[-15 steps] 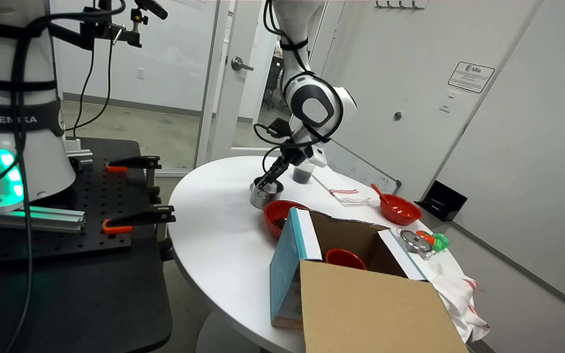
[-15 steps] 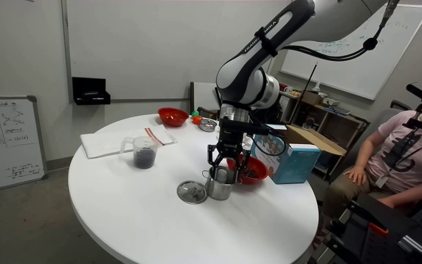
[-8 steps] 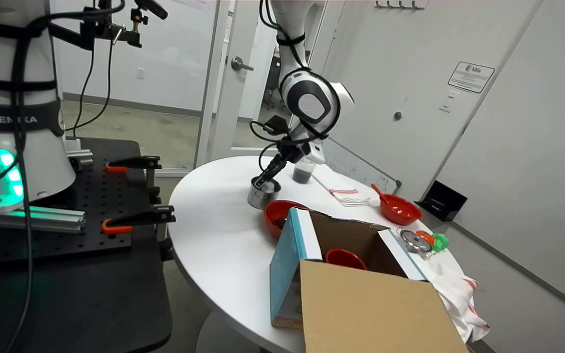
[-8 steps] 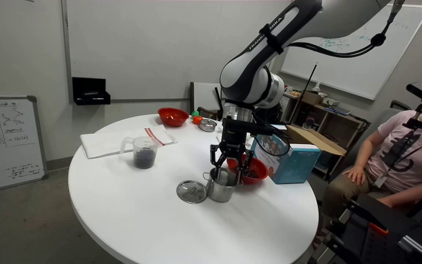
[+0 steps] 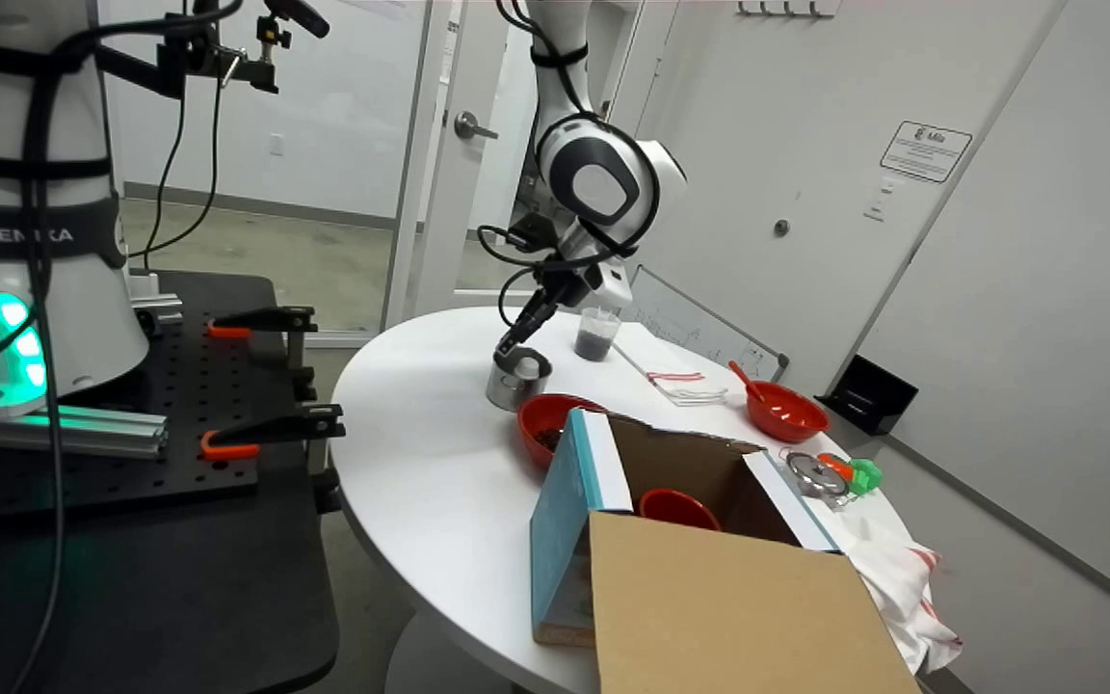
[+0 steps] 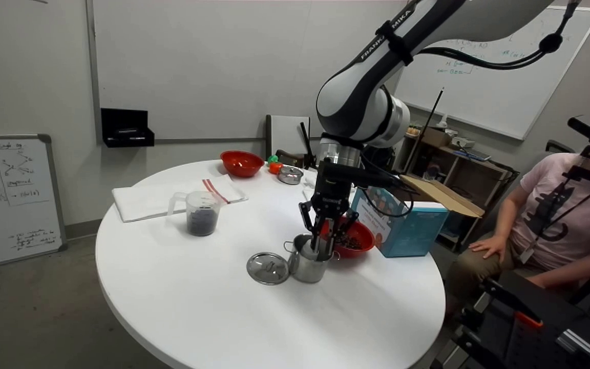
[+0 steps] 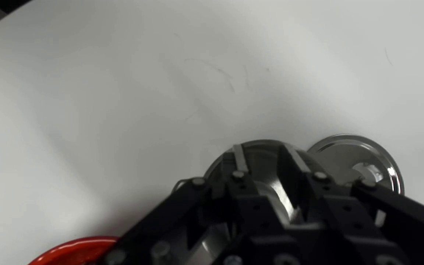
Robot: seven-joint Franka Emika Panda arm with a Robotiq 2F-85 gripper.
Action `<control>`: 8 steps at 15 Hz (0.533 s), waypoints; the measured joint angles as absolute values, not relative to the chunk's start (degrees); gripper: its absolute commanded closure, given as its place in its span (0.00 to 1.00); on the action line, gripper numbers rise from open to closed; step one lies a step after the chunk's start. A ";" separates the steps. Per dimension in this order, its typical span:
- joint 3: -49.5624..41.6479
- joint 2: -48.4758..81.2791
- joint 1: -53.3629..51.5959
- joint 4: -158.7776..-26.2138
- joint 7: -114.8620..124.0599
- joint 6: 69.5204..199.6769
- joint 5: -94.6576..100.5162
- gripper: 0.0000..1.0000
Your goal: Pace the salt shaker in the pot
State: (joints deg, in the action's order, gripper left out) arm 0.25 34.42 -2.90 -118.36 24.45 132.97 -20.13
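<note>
The pot (image 6: 308,269) is a shiny steel one with wire loop handles, standing upright on the white table in both exterior views. Inside it rests the pale-topped salt shaker (image 5: 526,369), its lower part hidden by the pot wall. My gripper (image 6: 323,247) points down over the pot's rim. In the wrist view the gripper (image 7: 265,158) has its jaws a narrow gap apart. The salt shaker (image 7: 270,194) shows lower down beyond that gap, partly covered by a finger; nothing appears clamped.
A steel lid (image 6: 268,268) lies against the pot. Close on another side stands a red bowl (image 5: 533,416) with dark bits in it, then an open cardboard box (image 5: 560,540). Farther off are a measuring cup (image 6: 203,212), a folded towel (image 6: 146,202) and another red bowl (image 6: 242,164).
My gripper has risen a little and its fingers have come closer together; they were wider, on both sides of the shaker. The shaker has stayed in the pot, which slid very slightly earlier.
</note>
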 measured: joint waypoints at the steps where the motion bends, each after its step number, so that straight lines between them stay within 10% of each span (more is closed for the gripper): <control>1: 0.51 33.41 -2.91 -119.51 23.76 133.65 -20.12 0.31; 5: 1.05 27.31 -3.34 -125.75 20.59 135.31 -19.24 0.02; 8: 1.04 21.36 -3.90 -130.83 19.22 135.85 -15.88 0.00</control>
